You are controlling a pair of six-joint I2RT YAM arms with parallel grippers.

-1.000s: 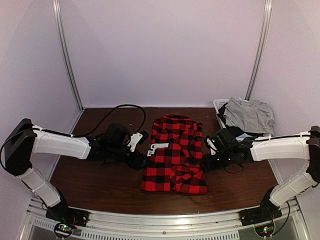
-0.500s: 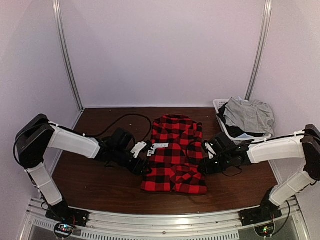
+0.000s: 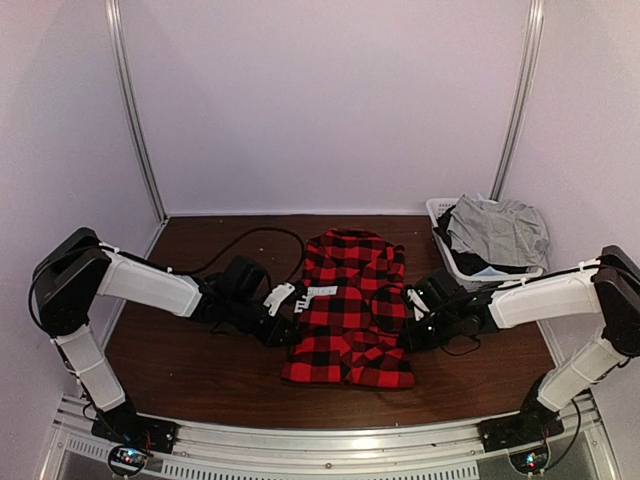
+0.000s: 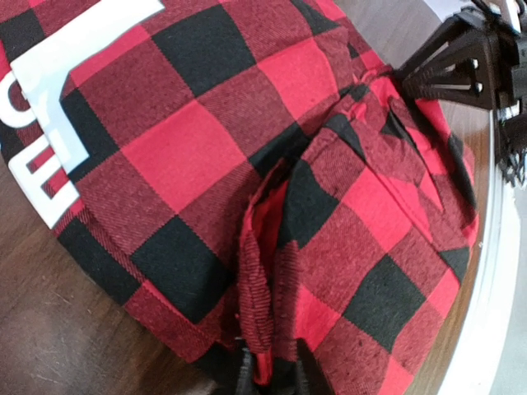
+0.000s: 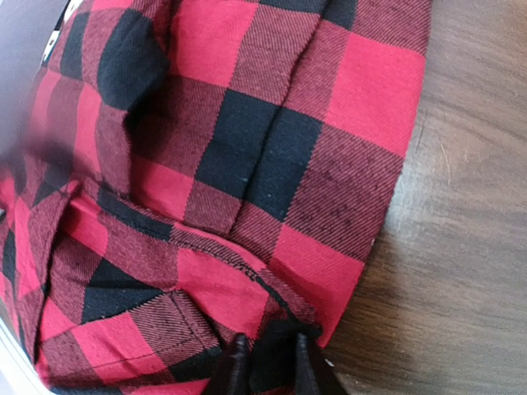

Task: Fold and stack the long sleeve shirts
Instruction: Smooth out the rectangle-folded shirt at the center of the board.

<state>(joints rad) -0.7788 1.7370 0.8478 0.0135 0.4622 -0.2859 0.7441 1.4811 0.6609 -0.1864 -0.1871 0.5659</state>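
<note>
A red-and-black check long sleeve shirt (image 3: 350,315) lies folded lengthwise in the middle of the brown table (image 3: 190,360). My left gripper (image 3: 288,335) sits at its left edge, low down, and in the left wrist view the gripper (image 4: 270,380) is shut on a pinched ridge of the shirt (image 4: 263,271). My right gripper (image 3: 408,335) is at the shirt's right edge. In the right wrist view this gripper (image 5: 265,366) is shut on the hem of the shirt (image 5: 247,164).
A white mesh basket (image 3: 438,212) with grey and dark clothes (image 3: 498,232) stands at the back right, just behind my right arm. A black cable (image 3: 250,238) loops on the table behind the left arm. A metal rail (image 3: 330,440) runs along the near edge.
Both grippers have moved in onto the shirt's side edges and closed on the cloth. The left arm's elbow has swung inward and the fabric has bunched slightly at both grips.
</note>
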